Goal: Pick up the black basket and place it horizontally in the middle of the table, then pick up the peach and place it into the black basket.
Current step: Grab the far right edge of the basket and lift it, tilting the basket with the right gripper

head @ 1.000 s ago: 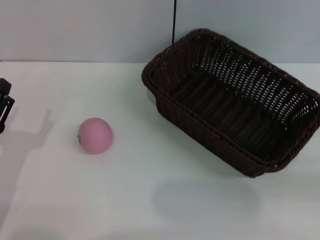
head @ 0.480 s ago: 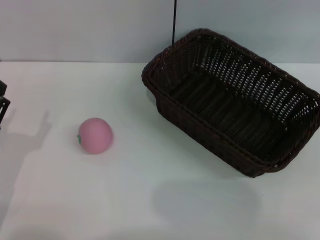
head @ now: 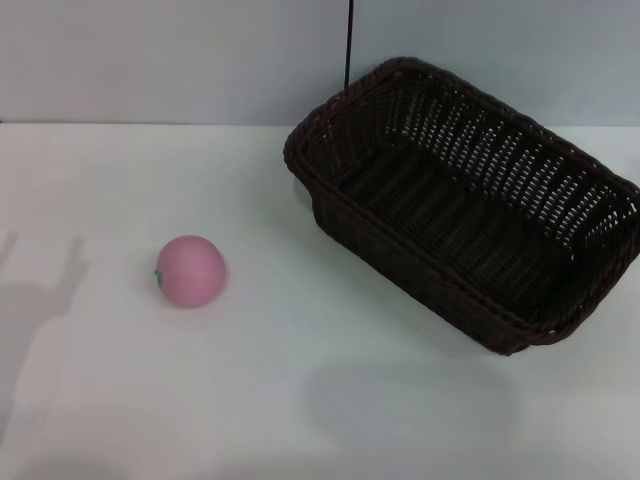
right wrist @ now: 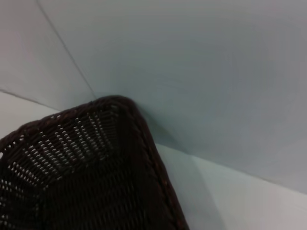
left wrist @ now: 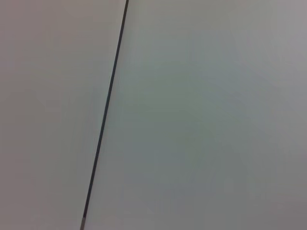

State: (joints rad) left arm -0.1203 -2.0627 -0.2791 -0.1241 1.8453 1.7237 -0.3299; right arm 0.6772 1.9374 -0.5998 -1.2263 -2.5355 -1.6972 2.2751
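The black basket (head: 470, 190) stands at the back right of the white table (head: 300, 400), set at a slant, open side up and empty. One corner of it shows in the right wrist view (right wrist: 86, 167) against the grey wall. The pink peach (head: 190, 270) sits alone on the table at the left, well apart from the basket. Neither gripper shows in any view. A shadow of the left arm lies on the table at the far left.
A grey wall (head: 160, 60) with a thin dark vertical seam (head: 348, 40) runs behind the table. The left wrist view shows only that wall and the seam (left wrist: 105, 115).
The left gripper, seen at the left edge of the head view before, has moved out of view to the left. The basket and the peach have not moved.
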